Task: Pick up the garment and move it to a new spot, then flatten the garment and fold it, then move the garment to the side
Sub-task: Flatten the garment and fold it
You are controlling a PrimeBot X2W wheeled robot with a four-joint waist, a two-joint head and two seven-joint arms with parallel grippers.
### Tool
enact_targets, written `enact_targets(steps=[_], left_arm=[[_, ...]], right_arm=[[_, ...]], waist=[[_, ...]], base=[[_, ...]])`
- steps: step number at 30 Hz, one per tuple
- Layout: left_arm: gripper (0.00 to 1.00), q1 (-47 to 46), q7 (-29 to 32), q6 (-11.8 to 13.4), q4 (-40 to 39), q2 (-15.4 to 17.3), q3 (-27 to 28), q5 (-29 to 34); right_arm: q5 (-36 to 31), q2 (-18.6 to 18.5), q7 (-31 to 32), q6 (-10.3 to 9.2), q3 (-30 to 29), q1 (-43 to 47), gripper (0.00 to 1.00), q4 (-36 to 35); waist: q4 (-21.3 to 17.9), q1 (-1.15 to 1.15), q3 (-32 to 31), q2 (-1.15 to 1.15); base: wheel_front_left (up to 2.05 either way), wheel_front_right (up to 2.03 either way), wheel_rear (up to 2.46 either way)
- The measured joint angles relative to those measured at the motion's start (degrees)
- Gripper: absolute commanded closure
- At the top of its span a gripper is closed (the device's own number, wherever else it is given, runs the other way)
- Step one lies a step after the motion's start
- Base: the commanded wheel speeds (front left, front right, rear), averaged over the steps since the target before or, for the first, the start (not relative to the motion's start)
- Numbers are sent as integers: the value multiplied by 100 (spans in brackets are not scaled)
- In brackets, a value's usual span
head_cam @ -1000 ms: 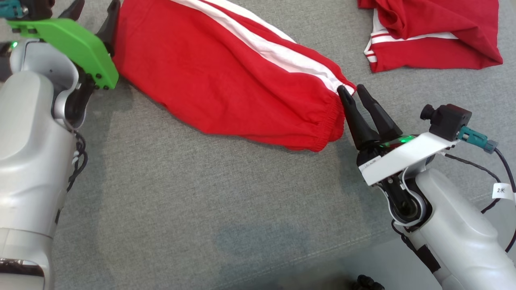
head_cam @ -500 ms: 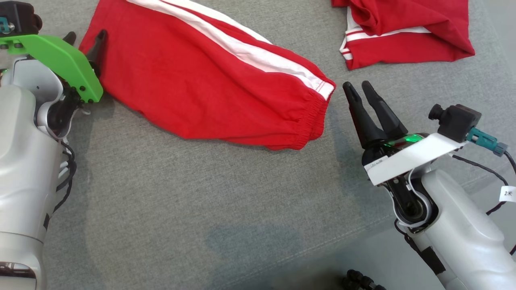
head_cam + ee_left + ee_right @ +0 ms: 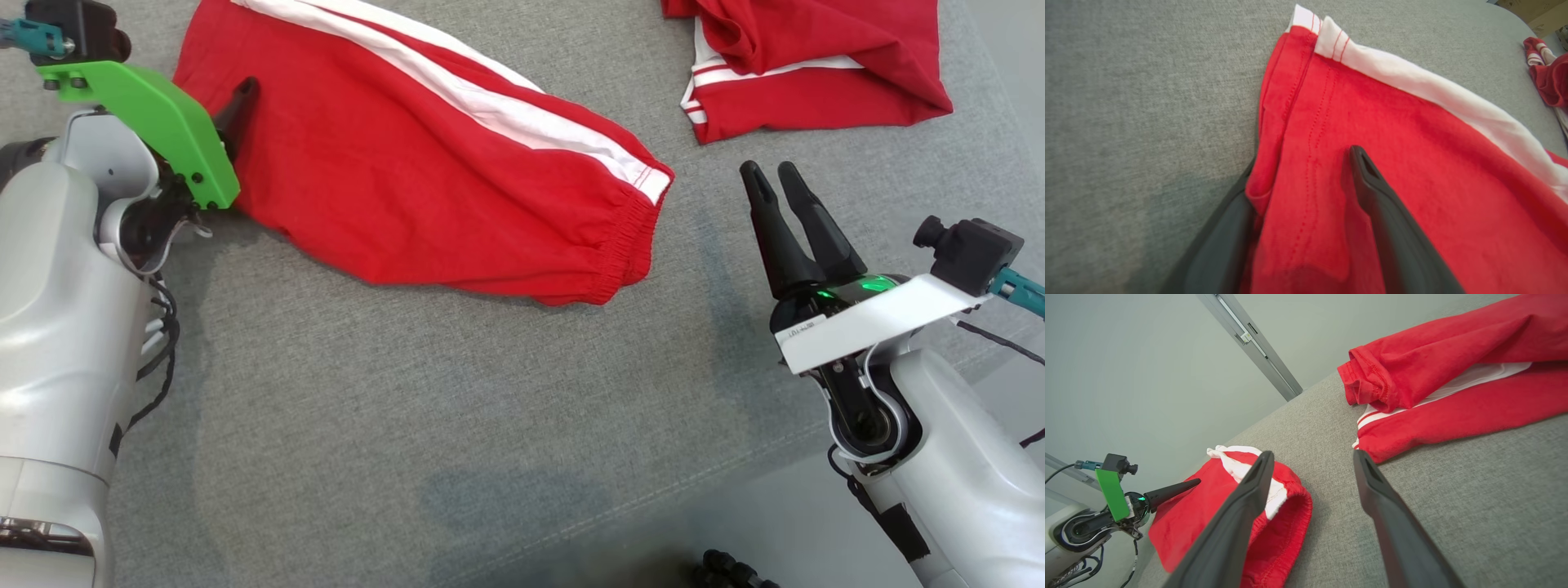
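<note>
Leaving you the grey cushion's [image 3: 408,392] near half bare, the garment [image 3: 424,180] lies far-left, hem between the left gripper's [image 3: 1306,175] spread fingers; the right gripper [image 3: 770,171] gapes empty nearby.

— Is there anything you can read here?
— Hardly. In the head view you have one small strip label [image 3: 804,329] on the front edge of the white plate [image 3: 886,314] at the right wrist. It carries dark print, but the characters are too small for you to make out.
— And anywhere else?
— No. You won't find a word, number, brand or sign that you could read.
</note>
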Motion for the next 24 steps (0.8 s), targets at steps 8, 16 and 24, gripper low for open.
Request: enact_targets(steps=[8, 16, 24], left_arm=[[100, 31, -68, -15, -2, -46, -91, -19], [100, 352, -320, -20, 77, -163, 91, -353], [100, 829, -673, -20, 113, -443, 242, -608]], right_arm=[[-54, 3, 0, 0, 12, 7, 0, -30], [-91, -33, 0, 0, -180, 231, 0, -13], [-94, -207, 0, 0, -380, 257, 0, -19]], waist=[[105, 0, -151, 0], [216, 0, -387, 0], [470, 0, -716, 0]], base=[[0, 0, 0], [0, 0, 0], [0, 0, 0]])
